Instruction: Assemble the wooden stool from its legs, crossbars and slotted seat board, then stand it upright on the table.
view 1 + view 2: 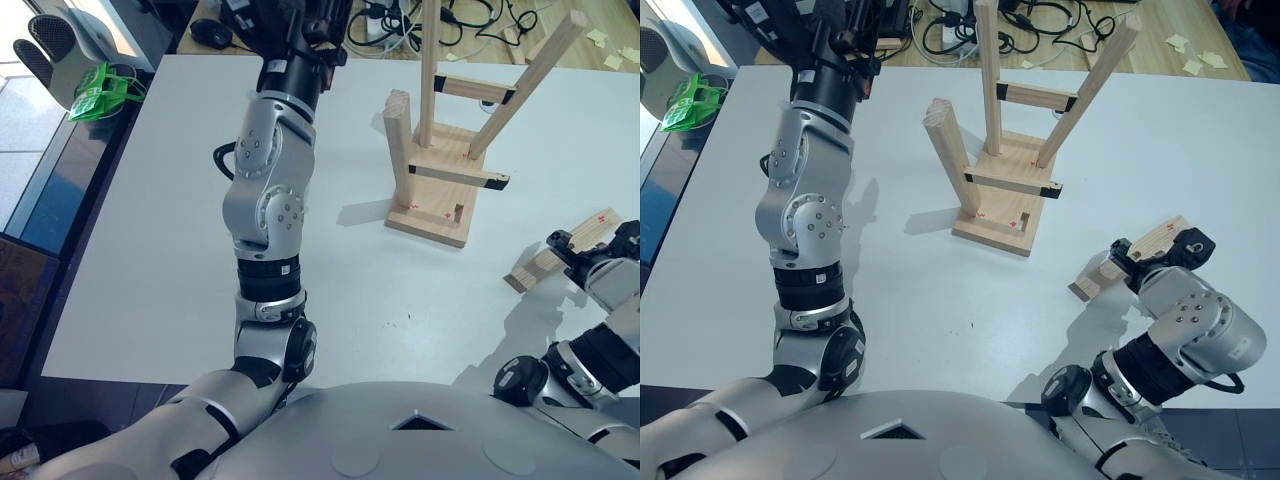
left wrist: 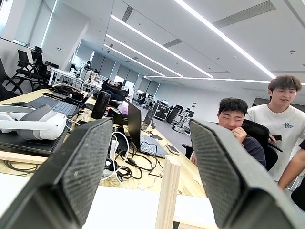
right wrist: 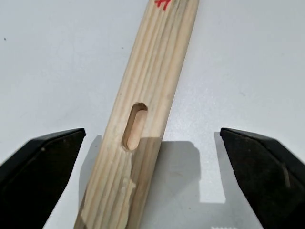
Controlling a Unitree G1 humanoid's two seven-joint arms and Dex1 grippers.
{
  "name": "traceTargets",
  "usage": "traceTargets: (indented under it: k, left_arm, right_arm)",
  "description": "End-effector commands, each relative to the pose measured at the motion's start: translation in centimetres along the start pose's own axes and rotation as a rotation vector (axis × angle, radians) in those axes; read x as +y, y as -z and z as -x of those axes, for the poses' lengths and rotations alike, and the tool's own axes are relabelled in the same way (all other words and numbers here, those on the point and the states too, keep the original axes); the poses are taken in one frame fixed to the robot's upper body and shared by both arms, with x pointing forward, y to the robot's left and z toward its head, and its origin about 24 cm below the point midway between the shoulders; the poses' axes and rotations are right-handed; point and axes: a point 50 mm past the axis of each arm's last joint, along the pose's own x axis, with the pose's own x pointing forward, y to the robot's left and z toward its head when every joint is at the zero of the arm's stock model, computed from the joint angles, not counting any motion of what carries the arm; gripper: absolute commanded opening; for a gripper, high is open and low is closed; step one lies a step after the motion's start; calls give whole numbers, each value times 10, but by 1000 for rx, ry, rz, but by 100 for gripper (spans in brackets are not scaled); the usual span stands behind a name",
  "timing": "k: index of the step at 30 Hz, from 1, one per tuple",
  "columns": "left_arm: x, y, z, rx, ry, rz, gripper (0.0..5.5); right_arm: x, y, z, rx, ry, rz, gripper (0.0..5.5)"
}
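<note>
Since the half-built stool [image 1: 432,215] stands upside down with one leg missing, the step in hand seems to be the fourth leg [image 3: 143,119], which lies flat on the table [image 1: 150,250] at four o'clock from it. The right gripper [image 3: 152,136] hangs over it, jaws wide open; closing on it should come next. The left gripper [image 2: 150,126], open and empty, is at eleven o'clock.

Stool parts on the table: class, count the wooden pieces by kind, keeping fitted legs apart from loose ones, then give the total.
Fitted legs: 3
Loose leg: 1
Crossbars: 2
Seat board: 1
Total: 7
</note>
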Motion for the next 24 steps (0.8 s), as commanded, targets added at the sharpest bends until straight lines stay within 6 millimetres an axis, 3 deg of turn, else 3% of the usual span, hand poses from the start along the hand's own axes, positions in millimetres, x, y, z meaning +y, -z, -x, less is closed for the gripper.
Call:
traceTargets:
  k: [1, 4, 15, 21, 24]
  left_arm:
    - [0, -1, -1, 14, 12, -10, 299]
    - [-1, -1, -1, 17, 18, -11, 299]
    - [1, -2, -4, 5, 30, -18, 299]
    - [5, -1, -3, -4, 11, -16, 299]
    - [8, -1, -3, -8, 0, -21, 299]
  right_arm:
    - [12, 5, -6, 57, -74, -47, 537]
    - [14, 1, -9, 62, -71, -21, 537]
    - [-11, 31, 0, 99, -1, 59, 330]
    - [-23, 27, 2, 97, -7, 129, 219]
    - [-25, 20, 3, 81, -18, 166, 215]
